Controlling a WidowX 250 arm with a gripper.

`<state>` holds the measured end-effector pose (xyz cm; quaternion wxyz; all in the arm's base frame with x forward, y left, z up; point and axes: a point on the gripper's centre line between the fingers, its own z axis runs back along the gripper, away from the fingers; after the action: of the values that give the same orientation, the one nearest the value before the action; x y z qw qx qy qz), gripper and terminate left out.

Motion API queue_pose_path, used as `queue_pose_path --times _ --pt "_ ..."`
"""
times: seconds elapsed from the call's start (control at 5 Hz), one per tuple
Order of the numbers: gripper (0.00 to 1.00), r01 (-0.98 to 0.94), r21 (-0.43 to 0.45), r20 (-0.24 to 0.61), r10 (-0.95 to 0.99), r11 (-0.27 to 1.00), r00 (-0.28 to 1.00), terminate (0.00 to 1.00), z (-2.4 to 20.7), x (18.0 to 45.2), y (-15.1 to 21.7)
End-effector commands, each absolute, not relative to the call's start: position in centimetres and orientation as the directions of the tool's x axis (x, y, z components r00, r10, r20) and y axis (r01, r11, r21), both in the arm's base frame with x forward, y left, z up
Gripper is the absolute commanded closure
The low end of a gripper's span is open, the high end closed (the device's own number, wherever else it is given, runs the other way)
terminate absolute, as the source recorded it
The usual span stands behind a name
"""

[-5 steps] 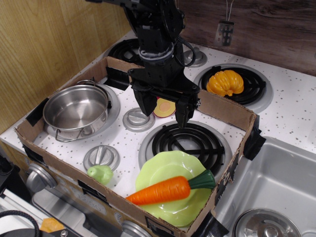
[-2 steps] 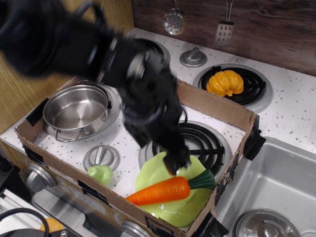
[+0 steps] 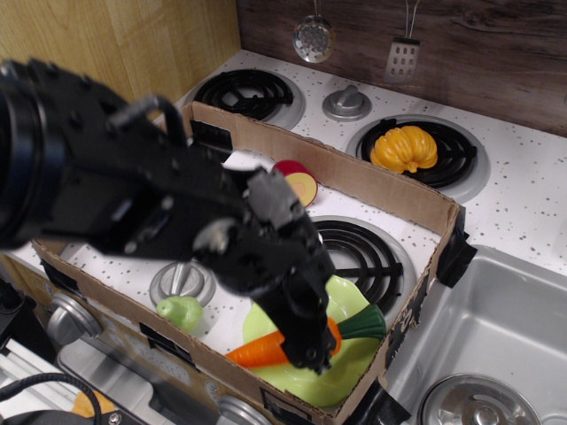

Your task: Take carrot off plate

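The orange carrot lies across the lime-green plate at the front of the cardboard box, its green top pointing right. My black gripper has come down onto the carrot's middle and covers it. The fingers sit at the carrot, but the arm hides whether they are closed on it. The carrot rests on the plate.
A cardboard box wall rings the stove top. A pale green pear lies left of the plate. A yellow-orange pumpkin sits on the back right burner. A red-and-yellow round toy lies mid-box. A sink is at right. My arm hides the pot.
My arm swung down from above the middle burner to the plate. The gripper now sits on the carrot's middle. The carrot has barely moved.
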<state>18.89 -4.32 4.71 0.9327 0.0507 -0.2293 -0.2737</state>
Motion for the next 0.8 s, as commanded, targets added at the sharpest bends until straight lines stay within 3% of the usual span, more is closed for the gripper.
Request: queue_pose_path --times 0.0,0.4,0.6 --pt "0.0 0.564 0.241 0.414 -0.61 0.79 0.676 0.0 3.3 19.2 -3.8" --pt "0.0 0.577 0.217 0.429 -0.608 0.788 0.669 0.0 1.5 19.2 -3.7" --pt "1.0 0.571 0.218 0.431 -0.603 0.791 0.671 0.0 1.2 19.0 -3.8"
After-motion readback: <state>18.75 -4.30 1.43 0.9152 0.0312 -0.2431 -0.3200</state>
